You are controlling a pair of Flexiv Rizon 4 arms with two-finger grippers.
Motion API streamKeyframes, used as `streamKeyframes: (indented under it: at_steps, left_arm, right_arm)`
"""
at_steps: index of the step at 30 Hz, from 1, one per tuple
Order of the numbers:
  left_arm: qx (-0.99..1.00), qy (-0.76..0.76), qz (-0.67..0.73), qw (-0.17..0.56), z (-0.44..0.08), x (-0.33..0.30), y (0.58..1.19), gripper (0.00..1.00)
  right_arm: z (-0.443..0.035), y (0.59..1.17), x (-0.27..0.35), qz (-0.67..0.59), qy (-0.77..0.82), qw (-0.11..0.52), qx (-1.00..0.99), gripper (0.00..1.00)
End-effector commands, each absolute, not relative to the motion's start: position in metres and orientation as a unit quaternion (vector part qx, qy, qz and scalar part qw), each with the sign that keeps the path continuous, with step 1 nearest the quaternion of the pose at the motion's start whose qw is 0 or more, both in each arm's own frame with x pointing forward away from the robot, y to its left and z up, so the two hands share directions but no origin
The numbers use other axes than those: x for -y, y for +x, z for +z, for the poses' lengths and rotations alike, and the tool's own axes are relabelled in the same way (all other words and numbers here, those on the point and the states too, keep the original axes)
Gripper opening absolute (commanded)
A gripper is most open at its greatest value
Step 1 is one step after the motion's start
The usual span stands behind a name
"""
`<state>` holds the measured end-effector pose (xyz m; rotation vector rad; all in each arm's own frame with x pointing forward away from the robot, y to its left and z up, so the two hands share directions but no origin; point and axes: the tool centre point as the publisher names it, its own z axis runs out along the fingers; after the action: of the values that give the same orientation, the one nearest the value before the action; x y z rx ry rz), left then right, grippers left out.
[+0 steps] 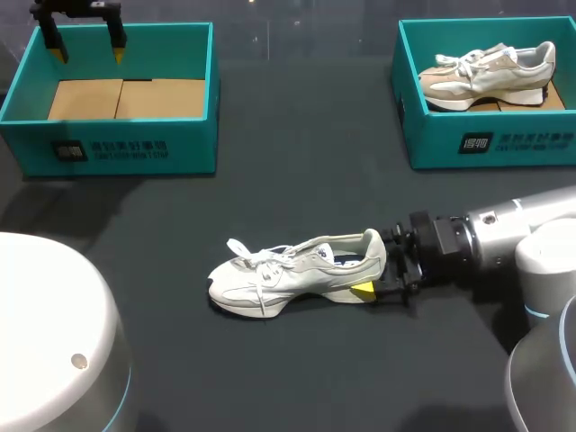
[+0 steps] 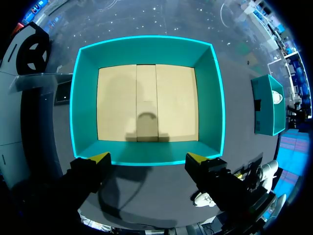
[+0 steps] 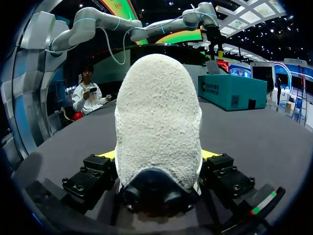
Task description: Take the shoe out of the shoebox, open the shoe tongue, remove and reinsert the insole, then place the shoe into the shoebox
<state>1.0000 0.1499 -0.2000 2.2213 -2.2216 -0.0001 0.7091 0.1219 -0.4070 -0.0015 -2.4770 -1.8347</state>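
The shoe point(image 1: 292, 270) stands on its sole on the dark worktop point(image 1: 297, 180), a little toward 6 o'clock from the middle, outside both boxes; its toe points to 9 o'clock and its heel to 3 o'clock, and its laces lie loose over the tongue. The right arm point(image 1: 504, 238) comes in low from 3 o'clock, and the right jaws grip the shoe's heel, one finger on each side; in the right wrist view the heel point(image 3: 157, 107) fills the space between the two fingers, with a yellow tip point(image 3: 105, 154) showing beside it. The left box point(image 1: 121, 135) sits at 10 o'clock, teal-walled, with only a bare cardboard floor point(image 2: 146, 103) inside; the left jaws hang above its near side, wide open and holding nothing; in the left wrist view their yellow tips point(image 2: 100, 157) sit just over one teal wall point(image 2: 146, 156). The right box point(image 1: 504, 144) sits at 2 o'clock, well apart from the gripped shoe, and a second shoe point(image 1: 490, 76) lies inside it, toe to 9 o'clock.
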Motion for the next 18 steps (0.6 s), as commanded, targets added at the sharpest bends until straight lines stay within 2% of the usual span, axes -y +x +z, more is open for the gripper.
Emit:
streamKeyframes:
  at_steps: [1,11,18]
  left_arm:
    - [0.707,0.707,0.0,0.0,-0.2,-0.15,1.0,1.0]
    - [0.707,0.707,0.0,0.0,-0.2,-0.15,1.0,1.0]
    - [0.707,0.707,0.0,0.0,-0.2,-0.15,1.0,1.0]
  right_arm:
    - [-0.41,0.71,-0.125,-0.591,-0.003,0.03,0.806,0.0]
    - [-0.404,0.706,-0.116,-0.582,-0.021,-0.011,0.813,0.0]
    - [-0.402,0.706,-0.114,-0.58,-0.024,-0.015,0.814,0.0]
